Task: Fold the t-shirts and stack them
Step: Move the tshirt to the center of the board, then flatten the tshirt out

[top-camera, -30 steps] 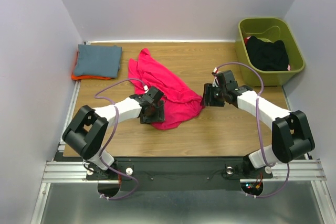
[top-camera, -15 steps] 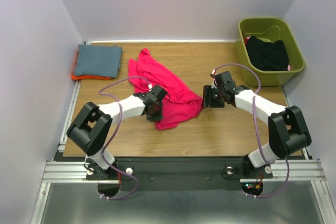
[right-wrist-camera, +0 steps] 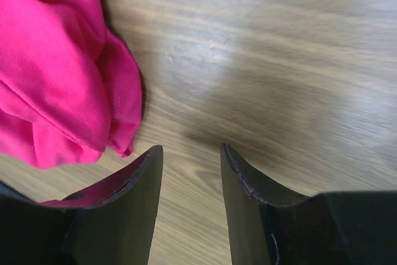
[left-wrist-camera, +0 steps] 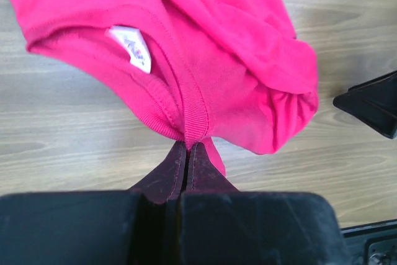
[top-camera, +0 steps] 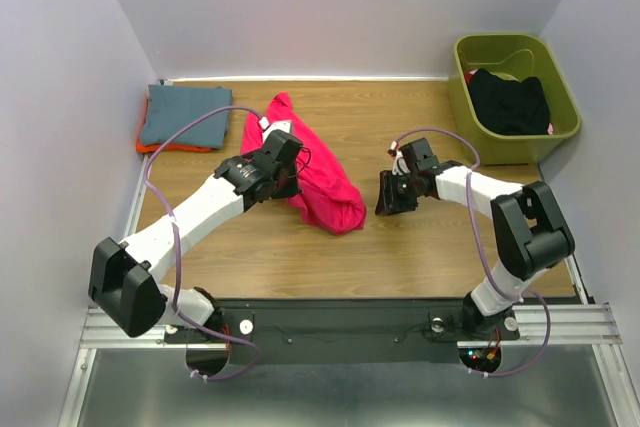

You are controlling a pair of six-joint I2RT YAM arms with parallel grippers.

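1. Crumpled magenta-pink cloth t-shirt: lying mid-desk, slightly left of centre. Its ribbed collar is clamped in the left pincer, jaws pressed together on the cloth. White neck label showing.
2. Right pincer: jaws apart, nothing between them, over the bare wooden desk just beside the pink shirt's right edge.
3. Folded slate blue-grey t-shirt: lying on an orange t-shirt, far left corner.
4. Black garment: inside the olive-green plastic bin, far right corner.

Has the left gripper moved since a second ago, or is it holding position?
Yes. Shut on the pink t-shirt, the left gripper has moved mainly up, lifting the shirt's collar off the table.
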